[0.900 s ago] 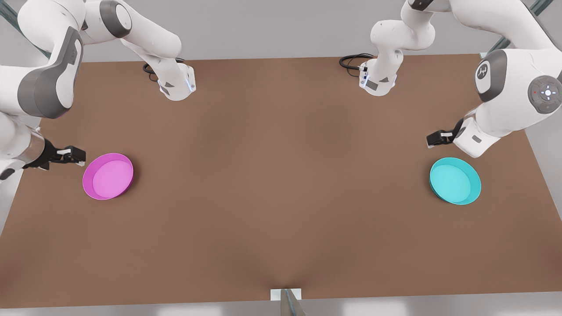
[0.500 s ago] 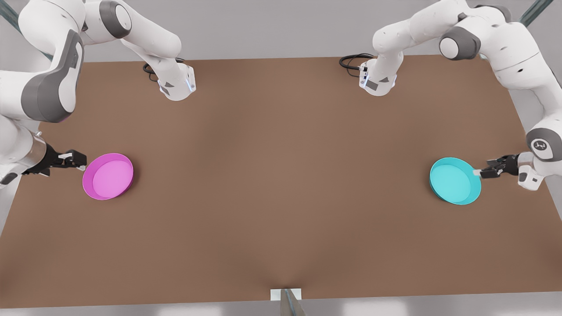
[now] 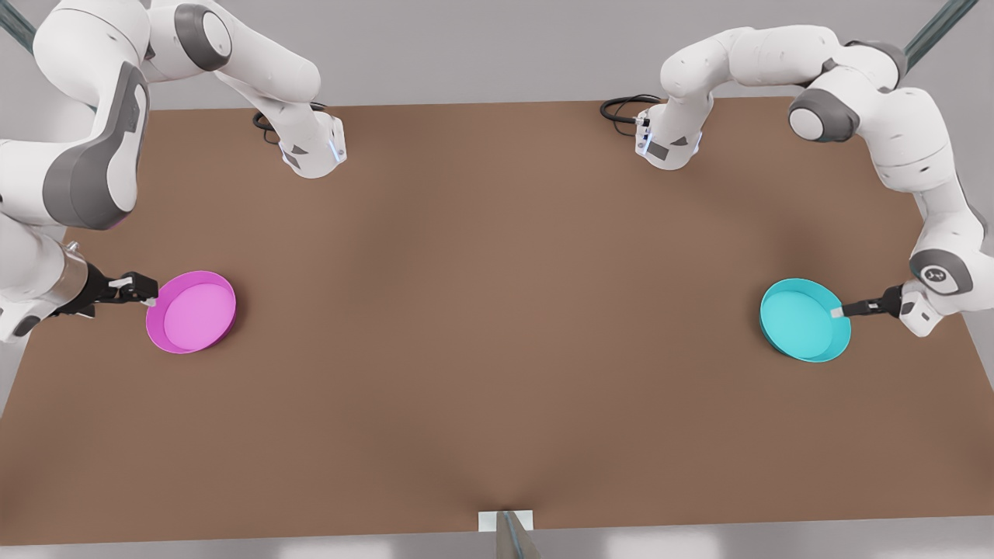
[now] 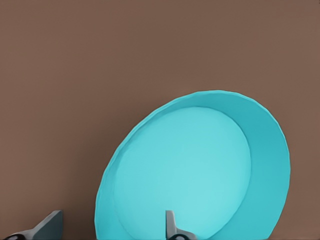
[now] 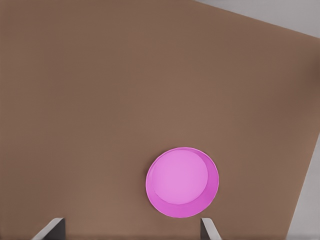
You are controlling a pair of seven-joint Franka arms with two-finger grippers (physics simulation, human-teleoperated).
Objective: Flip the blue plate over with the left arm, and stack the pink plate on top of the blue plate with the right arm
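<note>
The blue plate (image 3: 804, 320) sits open side up on the brown table (image 3: 497, 326), far to the front view's right. The left gripper (image 3: 839, 312) reaches in level from the table's edge, its tip at the plate's outer rim. The left wrist view adds what the front view cannot: two grey fingers (image 4: 175, 231) stand apart, one over the plate's floor inside the rim and the other outside it over bare table — the rim lies between them, with no squeeze visible. In that view the blue plate (image 4: 195, 170) looms large and tipped toward the camera.

The pink plate (image 3: 191, 311) rests open side up far to the front view's left, well apart from the blue one, with most of the table between them. The right gripper (image 3: 149, 295) comes in level from the left edge, its tip just at the plate's near rim; whether it touches cannot be told from the front view. In the right wrist view the pink plate (image 5: 182, 182) looks smaller and farther off, lying between two fingertips (image 5: 209, 231) spread wide apart and not clamped on anything.

Both white arms arc in from bases at the table's far edge — one at each side
</note>
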